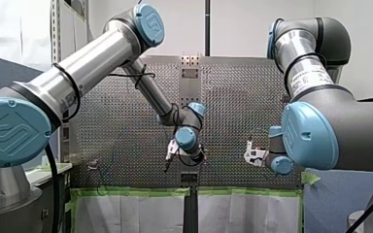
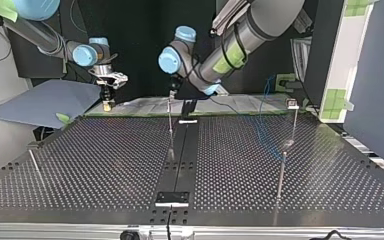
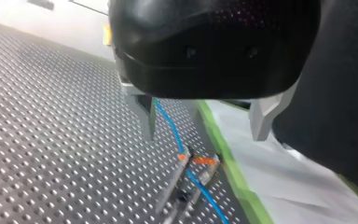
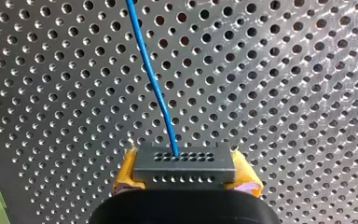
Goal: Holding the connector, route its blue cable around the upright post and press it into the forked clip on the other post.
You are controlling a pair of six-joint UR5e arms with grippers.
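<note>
Perforated table (image 4: pixel 284 93) lies beneath my right gripper (image 4: pixel 186 173), yellow pads (image 4: pixel 127 170) clamped on the connector (image 4: pixel 185 161), blue cable (image 4: pixel 154 88) running ahead. My left gripper (image 3: pixel 204 135) gapes wide, the cable passing just beside one finger (image 3: pixel 145 116).

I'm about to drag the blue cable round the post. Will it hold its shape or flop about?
Probably semi-stiff: the blue cable leaves the connector in one smooth curve without kinks. It is thin, so likely light and springy. It may straighten again once tension drops.

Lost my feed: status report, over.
Right gripper shut on dark perforated connector. Left gripper open over thin blue cable at forked clip. No obstruction seen.
</note>
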